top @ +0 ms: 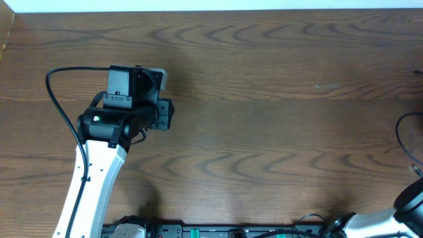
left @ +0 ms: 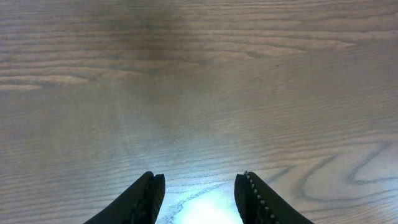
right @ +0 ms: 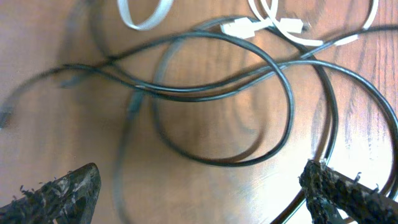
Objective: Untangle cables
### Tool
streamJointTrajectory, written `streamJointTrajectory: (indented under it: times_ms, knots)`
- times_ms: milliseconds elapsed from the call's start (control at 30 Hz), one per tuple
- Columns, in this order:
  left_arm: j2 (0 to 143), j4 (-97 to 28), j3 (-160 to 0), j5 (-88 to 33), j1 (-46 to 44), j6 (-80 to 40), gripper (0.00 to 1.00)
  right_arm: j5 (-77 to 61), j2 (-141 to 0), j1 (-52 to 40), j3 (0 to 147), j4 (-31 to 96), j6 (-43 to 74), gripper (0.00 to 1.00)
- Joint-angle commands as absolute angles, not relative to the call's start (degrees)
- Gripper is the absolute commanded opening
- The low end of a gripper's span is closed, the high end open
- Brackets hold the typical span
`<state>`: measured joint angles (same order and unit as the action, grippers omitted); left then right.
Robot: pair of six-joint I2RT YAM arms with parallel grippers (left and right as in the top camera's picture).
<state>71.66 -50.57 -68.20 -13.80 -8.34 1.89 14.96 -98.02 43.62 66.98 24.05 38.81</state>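
Note:
The cables lie tangled under my right wrist. Black cables (right: 249, 81) cross each other and form a wide loop on the wood. White cables (right: 292, 28) with small plugs sit at the top of the right wrist view. My right gripper (right: 200, 168) stands wide open well above the black loop. One black strand (right: 329, 140) runs below its right fingertip (right: 317, 177). My left gripper (left: 200, 177) is partly open over bare wood, far from the cables, with nothing between its fingers. From overhead, only a thin black cable curve (top: 400, 129) shows at the right edge.
The left arm (top: 125, 112) stands over the left part of the brown wooden table (top: 264, 99), its own thick black cord (top: 56, 99) arching beside it. The right arm (top: 411, 201) shows only at the bottom right corner. A white strip (right: 140, 18) lies beyond the cables.

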Motion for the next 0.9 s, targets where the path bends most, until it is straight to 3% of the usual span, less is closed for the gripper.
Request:
streamJointTrajectory:
  times_ms: [0,200,300,500,867]
  knots:
    - [71.8,-50.5,-68.8,-13.6,-8.2,2.5,0.42,13.6,-93.3,40.9,66.8,23.3,37.2,0.99]
    - [71.0,-50.5,-68.9,-13.6,-8.2,2.2,0.31,8.1,-86.2,33.8,69.4,23.6,20.1,0.99]
    - [69.3,-50.4,-68.9,-13.6,-8.2,2.2,0.31,-0.7,-82.1,30.5,70.5,25.0,12.9,0.99]
    - [62.1,-50.3,-68.9,-10.9,-8.1,2.2,0.36,-24.3,-72.6,25.6,70.5,27.2,11.7,0.99]
    - [45.1,-50.3,-68.9,0.2,-8.1,-0.4,0.41,-26.1,-53.5,20.4,70.5,39.3,3.3,0.99]
